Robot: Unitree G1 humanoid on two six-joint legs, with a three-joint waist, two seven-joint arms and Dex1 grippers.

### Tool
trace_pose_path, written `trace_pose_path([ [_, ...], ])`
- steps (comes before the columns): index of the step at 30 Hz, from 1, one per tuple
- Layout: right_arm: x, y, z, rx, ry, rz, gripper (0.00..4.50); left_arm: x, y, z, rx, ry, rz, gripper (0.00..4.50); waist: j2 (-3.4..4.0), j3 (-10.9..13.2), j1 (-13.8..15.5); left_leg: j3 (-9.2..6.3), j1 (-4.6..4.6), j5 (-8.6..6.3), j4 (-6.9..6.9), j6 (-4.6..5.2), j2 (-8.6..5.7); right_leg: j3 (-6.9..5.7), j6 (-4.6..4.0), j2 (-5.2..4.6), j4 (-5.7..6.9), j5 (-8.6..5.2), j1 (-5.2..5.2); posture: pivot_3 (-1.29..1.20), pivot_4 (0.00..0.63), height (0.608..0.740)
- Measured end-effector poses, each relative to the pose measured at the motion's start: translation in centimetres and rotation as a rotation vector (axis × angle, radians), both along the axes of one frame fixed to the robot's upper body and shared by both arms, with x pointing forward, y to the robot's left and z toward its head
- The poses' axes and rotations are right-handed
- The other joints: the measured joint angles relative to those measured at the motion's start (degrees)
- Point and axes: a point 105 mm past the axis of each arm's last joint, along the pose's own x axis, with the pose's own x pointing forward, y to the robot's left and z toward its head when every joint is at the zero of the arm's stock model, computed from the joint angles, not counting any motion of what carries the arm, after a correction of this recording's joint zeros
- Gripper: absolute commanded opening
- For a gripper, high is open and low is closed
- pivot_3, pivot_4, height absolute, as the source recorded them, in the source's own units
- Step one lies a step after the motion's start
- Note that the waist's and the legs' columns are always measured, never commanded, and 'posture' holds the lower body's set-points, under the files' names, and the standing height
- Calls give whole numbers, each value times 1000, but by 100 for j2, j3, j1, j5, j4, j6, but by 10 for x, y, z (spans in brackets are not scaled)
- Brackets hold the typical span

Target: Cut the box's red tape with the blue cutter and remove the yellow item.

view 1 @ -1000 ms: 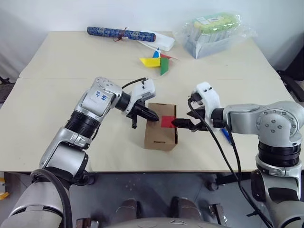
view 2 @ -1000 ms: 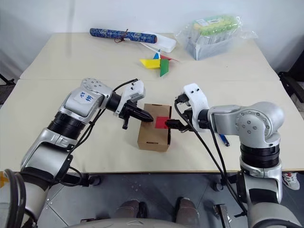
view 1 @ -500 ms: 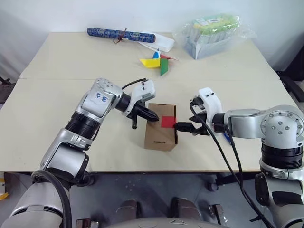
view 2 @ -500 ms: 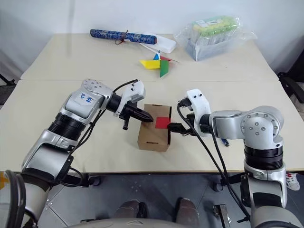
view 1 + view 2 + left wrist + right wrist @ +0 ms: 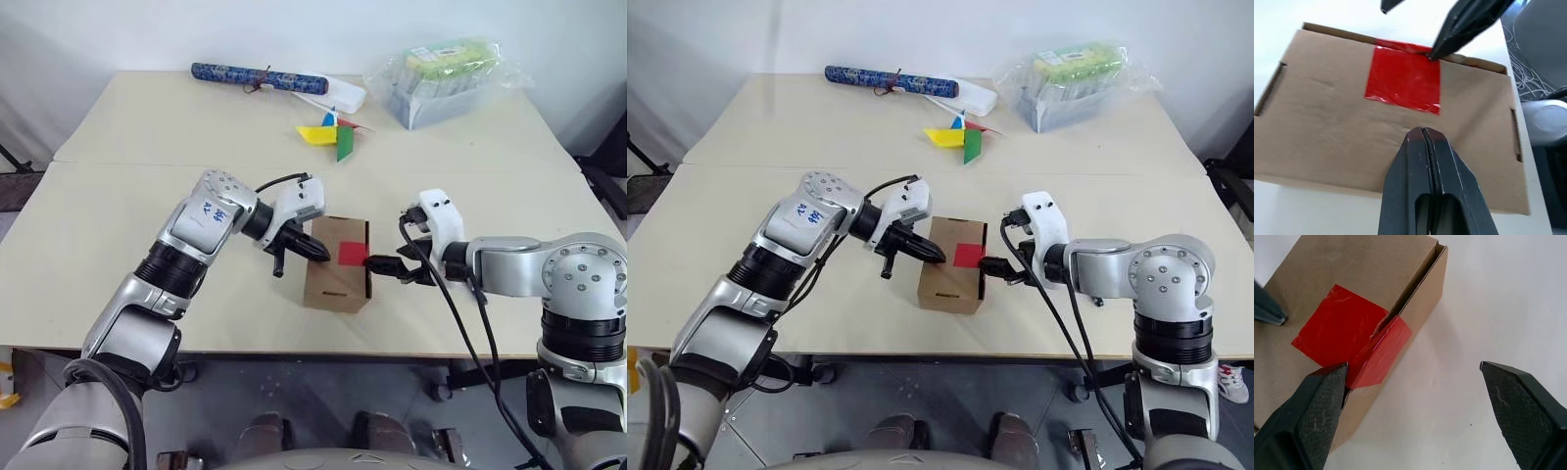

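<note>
The brown box [image 5: 333, 279] stands near the table's front edge with the red tape [image 5: 352, 254] on its top at the right rim. In the right wrist view the tape [image 5: 1347, 338] is split along the flap seam. My left gripper [image 5: 318, 252] is shut, holds nothing, and its tips [image 5: 1422, 131] rest on the box top beside the tape [image 5: 1403, 81]. My right gripper [image 5: 377, 264] is open at the box's right side. One finger [image 5: 1317, 401] is at the tape's folded edge and the other [image 5: 1520, 401] is over bare table. The blue cutter and the yellow item are hidden.
At the back of the table [image 5: 118, 206] lie a dark-blue patterned roll [image 5: 260, 76], a white case [image 5: 341, 93], a multicoloured pinwheel [image 5: 331, 134] and a clear plastic-wrapped tray [image 5: 446, 78]. Black cables hang from my right wrist over the front edge.
The whole picture has shifted slightly. My right gripper has drawn back a little from over the tape to the box's right rim and rolled somewhat. The left gripper stays on the box.
</note>
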Motion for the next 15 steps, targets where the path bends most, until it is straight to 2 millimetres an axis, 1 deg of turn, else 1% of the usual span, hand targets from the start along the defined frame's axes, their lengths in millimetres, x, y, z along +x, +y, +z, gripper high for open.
trace_pose_path([
  [8, -1, -2, 0, -22, -7, -1, 4458, -4, 0, -3, 8, -2, -10, 0, -3, -6, 11, 0, 0, -1, 0, 2, 0, -1, 0, -2, -1, 0, 2, 0, 150, 740],
  [10, -2, -13, -9, -60, 22, -41, 4458, -4, 2, -4, 11, -1, -9, 0, -11, -10, 9, -2, 0, -2, 0, 3, 0, -2, 0, -2, -3, 0, 2, 0, 150, 740],
  [15, -7, -20, -27, -114, 96, -46, 4458, -4, 3, -4, 13, -7, -6, 0, -9, -11, -3, -1, -1, -2, -3, 4, 0, 4, 0, -2, -7, 0, -4, 0, 150, 740],
])
